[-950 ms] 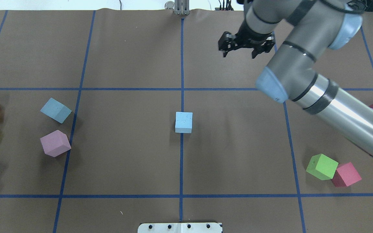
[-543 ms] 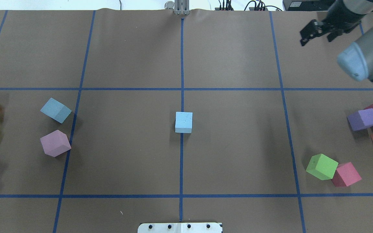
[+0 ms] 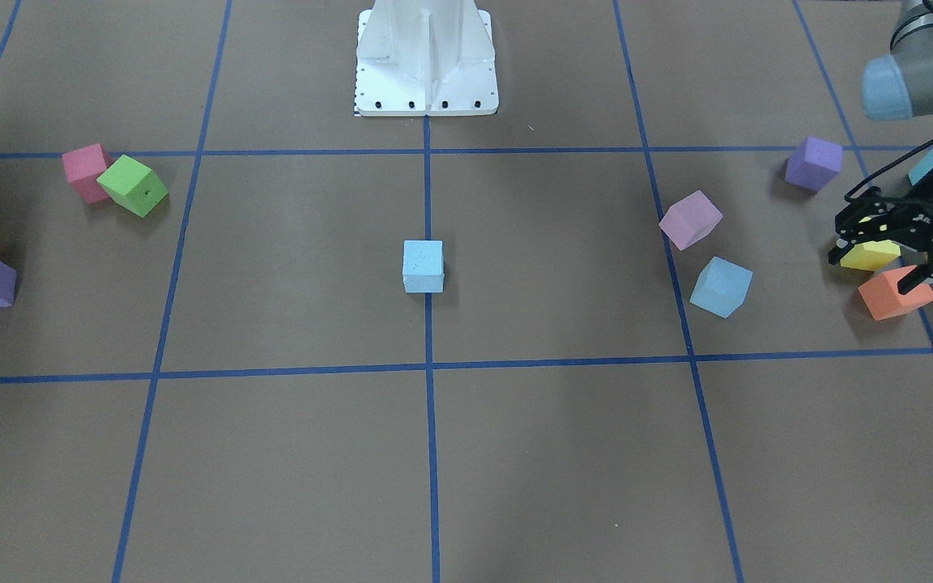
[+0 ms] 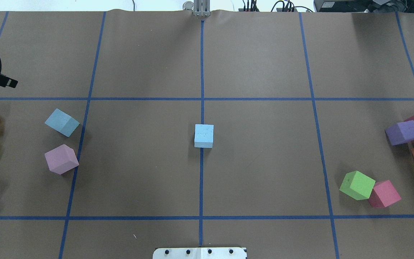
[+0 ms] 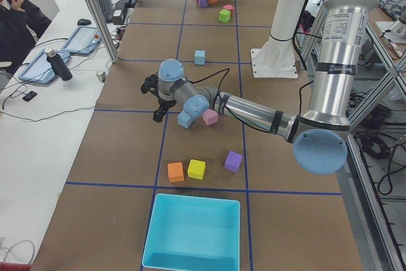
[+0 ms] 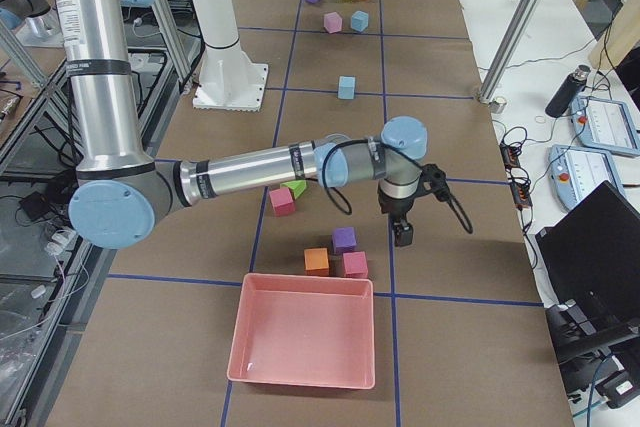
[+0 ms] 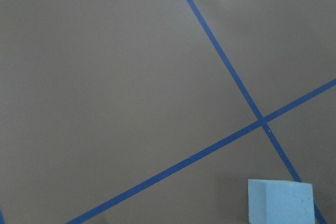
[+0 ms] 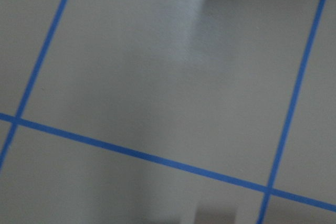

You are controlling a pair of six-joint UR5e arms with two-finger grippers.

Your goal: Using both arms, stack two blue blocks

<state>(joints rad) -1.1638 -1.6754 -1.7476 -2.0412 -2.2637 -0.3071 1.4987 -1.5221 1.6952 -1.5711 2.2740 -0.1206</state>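
Fingers [image 3: 910, 282] of the left arm [image 3: 932, 77] spread wide, holding nothing; the right arm's [image 6: 250, 172] likewise.

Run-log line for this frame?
phase: pre-grasp | pale blue foam cube: centre, alone | second pale blue foam cube: unstacked, robot's left | left gripper: open, empty | right gripper: open, empty

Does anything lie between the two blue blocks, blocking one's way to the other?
Nothing visible. Only bare table separates the left blue block from the centre blue block; the lilac cube sits off that line.
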